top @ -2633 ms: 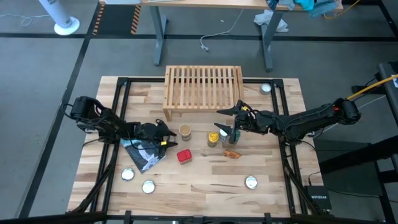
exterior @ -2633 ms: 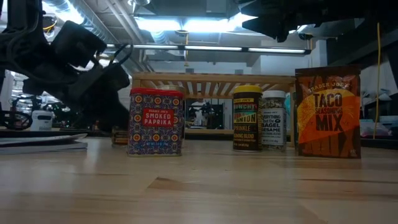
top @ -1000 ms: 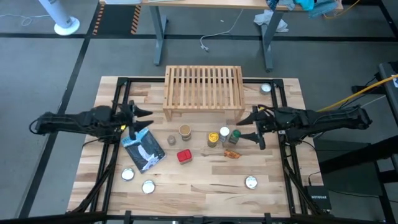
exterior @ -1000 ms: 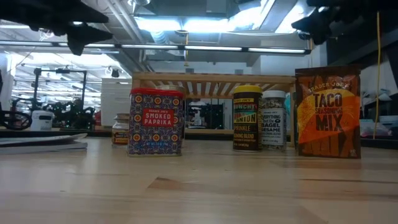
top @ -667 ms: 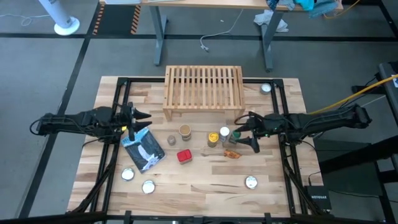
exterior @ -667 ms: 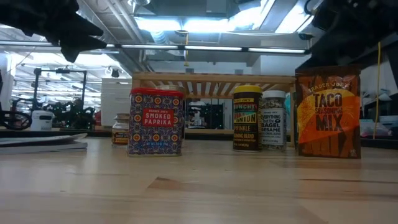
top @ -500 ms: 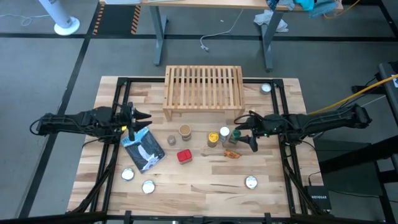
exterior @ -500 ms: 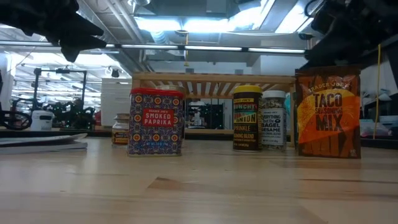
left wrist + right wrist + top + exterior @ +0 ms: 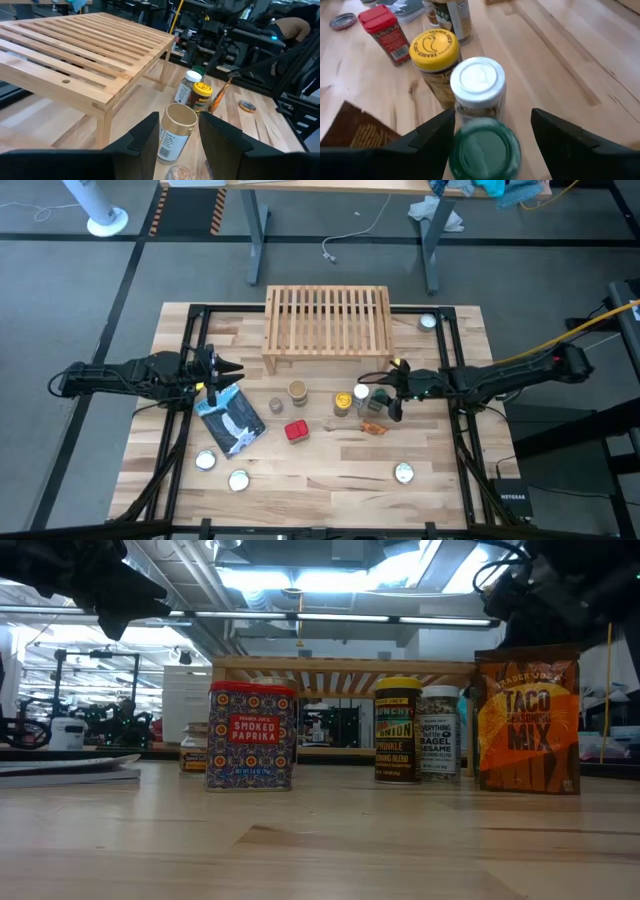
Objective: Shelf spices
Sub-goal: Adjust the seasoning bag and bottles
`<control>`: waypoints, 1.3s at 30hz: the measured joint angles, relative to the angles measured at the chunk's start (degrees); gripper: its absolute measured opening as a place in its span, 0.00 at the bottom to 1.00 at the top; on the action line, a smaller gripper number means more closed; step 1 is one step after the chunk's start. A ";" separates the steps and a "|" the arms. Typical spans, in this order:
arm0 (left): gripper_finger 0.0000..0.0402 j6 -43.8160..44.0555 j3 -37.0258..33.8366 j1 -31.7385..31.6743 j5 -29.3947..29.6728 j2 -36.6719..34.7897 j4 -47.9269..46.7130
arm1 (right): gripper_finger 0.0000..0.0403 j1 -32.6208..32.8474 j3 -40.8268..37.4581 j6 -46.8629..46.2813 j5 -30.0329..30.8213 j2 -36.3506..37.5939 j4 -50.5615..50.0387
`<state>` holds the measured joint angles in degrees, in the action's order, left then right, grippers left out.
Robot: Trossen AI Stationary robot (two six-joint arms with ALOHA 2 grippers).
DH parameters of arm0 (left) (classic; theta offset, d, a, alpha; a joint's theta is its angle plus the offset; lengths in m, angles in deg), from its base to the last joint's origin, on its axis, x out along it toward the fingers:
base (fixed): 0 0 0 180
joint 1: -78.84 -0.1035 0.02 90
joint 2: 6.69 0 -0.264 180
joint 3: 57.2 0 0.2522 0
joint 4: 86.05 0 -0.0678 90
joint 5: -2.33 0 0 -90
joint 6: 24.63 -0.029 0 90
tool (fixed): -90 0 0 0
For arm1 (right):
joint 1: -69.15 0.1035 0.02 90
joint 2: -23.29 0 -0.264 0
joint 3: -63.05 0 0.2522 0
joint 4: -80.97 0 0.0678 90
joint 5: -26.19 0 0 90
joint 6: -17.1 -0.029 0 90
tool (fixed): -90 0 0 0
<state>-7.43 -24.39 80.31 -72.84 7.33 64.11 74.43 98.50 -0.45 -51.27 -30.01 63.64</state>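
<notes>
- Right gripper (image 9: pixel 386 394) sits low over the jar cluster just in front of the shelf's right end. Fingers apart, one each side of the green-lid jar (image 9: pixel 485 150), not clamped on it as far as I can tell.
- Touching that jar or nearly so: white-lid jar (image 9: pixel 479 85), and next to it the yellow-lid jar (image 9: pixel 434 55). All 3 stand on the table.
- Orange packet (image 9: pixel 373 426) stands upright just in front of those jars, on the near side.
- Red tin (image 9: pixel 296 430) is further toward the middle, tan-lid jar (image 9: pixel 298 391) behind it and closer to the shelf.
- Left gripper (image 9: pixel 222 372) hangs at the table's left side near the shelf's left end, fingers apart, holding nothing. From its wrist cam the tan-lid jar is straight ahead, not far off.
- Blue-and-white pouch (image 9: pixel 232 420) lies flat under/near the left gripper; not a spice, prob stays put.
- Shelf (image 9: pixel 327 320) at the back middle of the table: slats bare, nothing on top.
- Progress, my read: basically zero done. Every spice I can see is on the tabletop. First grab looks about to happen w/ the green-lid jar, then approx 5 more to go.
- Silver discs (image 9: pixel 404 473) scattered near the table edges, not part of the job.
</notes>
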 joint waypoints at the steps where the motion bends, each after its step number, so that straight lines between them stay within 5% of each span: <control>1: 0.33 0.00 0.00 0.01 0.00 0.00 -0.02 | 0.67 0.00 0.00 0.04 -0.02 -0.93 1.33; 12: 0.33 0.59 -0.02 -0.01 -0.04 0.00 -0.01 | 0.67 -0.04 0.00 -1.58 -2.87 -7.59 3.52; 39: 0.33 0.85 -0.02 0.00 -0.04 0.00 -0.03 | 0.67 0.00 0.00 -2.13 -1.14 -7.56 -2.36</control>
<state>-6.58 -24.42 80.30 -72.88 7.33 64.08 74.43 98.50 -2.58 -52.41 -37.57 61.28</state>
